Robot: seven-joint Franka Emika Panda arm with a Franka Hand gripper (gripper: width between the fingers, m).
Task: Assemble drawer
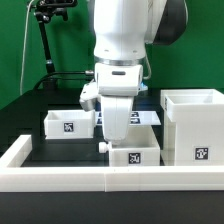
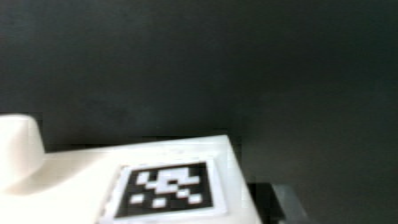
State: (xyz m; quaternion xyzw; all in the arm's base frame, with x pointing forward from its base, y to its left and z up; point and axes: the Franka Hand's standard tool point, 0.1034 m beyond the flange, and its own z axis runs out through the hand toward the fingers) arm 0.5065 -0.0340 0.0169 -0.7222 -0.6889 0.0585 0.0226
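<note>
A low white border wall [image 1: 60, 178] closes the near edge of the dark counter [image 1: 75, 150] and turns up the exterior view's left side; open counter lies between that wall and the left tray, and the wrist view shows a broad bare stretch of it [image 2: 214, 60]; the drawer stands in three loose pieces, all white plastic with black-and-white square tags; the tall cube-like housing [image 1: 197, 135] is at the exterior view's right, open at the top, tag low on its front; one small tray [image 1: 55, 127] sits well apart at the left; the second tray [image 1: 147, 157] lies just beside the near wall, its round knob [image 1: 103, 146] pointing left; the arm [image 1: 120, 50] hangs between the trays, its lower end just above the second tray's knob end and hiding the ground behind it; whether the jaws are apart or together cannot be told; the wrist view catches a white tagged face [image 2: 169, 190] with a rounded white part [image 2: 15, 150] beside it; the marker board [image 1: 152, 118] lies flat behind the arm.
</note>
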